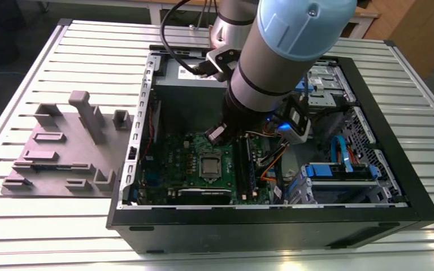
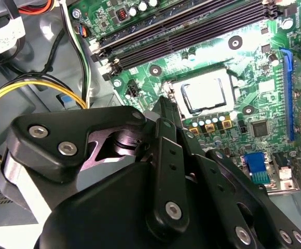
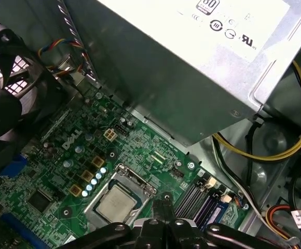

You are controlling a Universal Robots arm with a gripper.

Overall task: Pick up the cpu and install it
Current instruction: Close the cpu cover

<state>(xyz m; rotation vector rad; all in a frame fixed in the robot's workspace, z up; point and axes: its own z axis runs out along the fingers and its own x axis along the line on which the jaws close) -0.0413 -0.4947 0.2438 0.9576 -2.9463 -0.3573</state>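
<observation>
End effector [image 3: 163, 203] pinched closed, hovering beside socketed cpu [image 3: 115, 203].

The exterior view looks down from above at the open black computer case [image 1: 277, 220] on the slatted metal bench [image 1: 43, 226]. Both wrist views peer closely at the green motherboard [image 2: 264, 104] [image 3: 57, 171].

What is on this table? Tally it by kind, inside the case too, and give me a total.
computer case: 1
cpu, lying in the motherboard socket: 1
power supply box: 1
grey fixture block beside the case: 1
claw, above the board near the cpu: 1
Total: 5
</observation>
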